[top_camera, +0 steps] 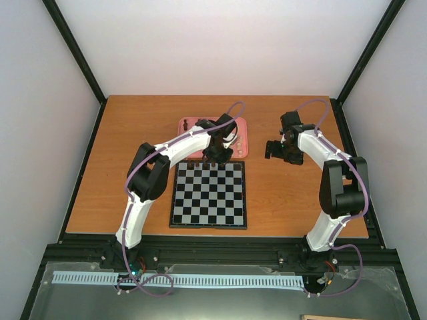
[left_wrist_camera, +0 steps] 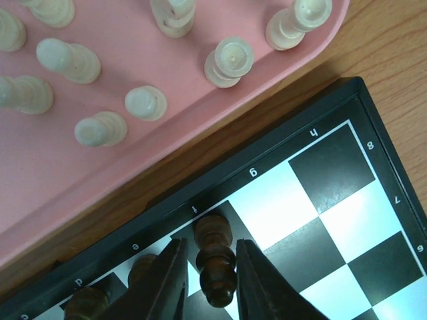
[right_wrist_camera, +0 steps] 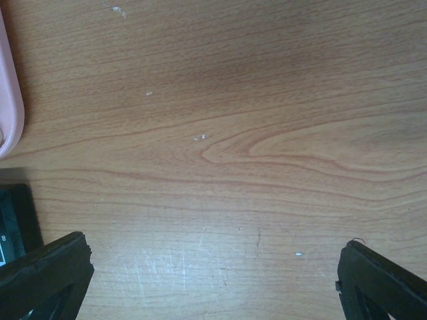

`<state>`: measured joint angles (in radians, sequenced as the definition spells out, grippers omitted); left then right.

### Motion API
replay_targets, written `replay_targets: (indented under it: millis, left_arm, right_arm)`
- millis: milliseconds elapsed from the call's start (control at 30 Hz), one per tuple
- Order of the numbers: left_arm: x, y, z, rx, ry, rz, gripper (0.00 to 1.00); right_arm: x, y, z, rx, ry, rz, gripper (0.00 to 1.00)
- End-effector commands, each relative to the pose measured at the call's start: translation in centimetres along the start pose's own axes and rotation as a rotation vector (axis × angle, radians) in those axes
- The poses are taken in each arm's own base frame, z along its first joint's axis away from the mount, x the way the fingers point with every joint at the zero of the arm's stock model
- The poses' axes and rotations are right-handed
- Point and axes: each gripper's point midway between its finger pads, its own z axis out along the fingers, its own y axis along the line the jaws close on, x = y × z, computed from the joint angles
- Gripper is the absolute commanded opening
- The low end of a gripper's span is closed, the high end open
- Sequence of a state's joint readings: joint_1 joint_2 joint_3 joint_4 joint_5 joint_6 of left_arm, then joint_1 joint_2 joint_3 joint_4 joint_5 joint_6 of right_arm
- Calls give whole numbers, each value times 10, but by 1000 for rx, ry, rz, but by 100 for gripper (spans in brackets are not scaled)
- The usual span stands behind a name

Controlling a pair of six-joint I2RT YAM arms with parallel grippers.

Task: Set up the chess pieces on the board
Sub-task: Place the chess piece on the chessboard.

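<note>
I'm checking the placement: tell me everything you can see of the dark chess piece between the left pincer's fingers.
The dark chess piece is glossy brown and wood-like, with a round base and a knobbed top. It appears upright on a black square in the board's edge row, by the f mark. The left pincer's fingers flank it closely; contact cannot be told.

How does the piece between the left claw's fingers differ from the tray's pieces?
The dark piece stands on the board, flanked by the left claw. The cream pieces sit in the tray, off the board, with no claw around them. All appear upright.
</note>
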<state>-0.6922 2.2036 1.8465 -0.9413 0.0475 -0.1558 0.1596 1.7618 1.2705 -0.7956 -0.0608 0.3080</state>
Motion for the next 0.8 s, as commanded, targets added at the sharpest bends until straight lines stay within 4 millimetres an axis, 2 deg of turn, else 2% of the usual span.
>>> replay_targets:
  millis: [0, 333, 767]
  left_arm:
    - [-8, -5, -18, 4, -32, 23, 26]
    - [-17, -7, -23, 4, -51, 27, 45]
    - [-29, -9, -31, 10, -80, 26, 48]
  right_arm:
    - [-2, 4, -8, -12, -29, 0, 100]
    - [-5, 6, -8, -15, -32, -4, 100]
    - [-12, 9, -7, -20, -32, -8, 100]
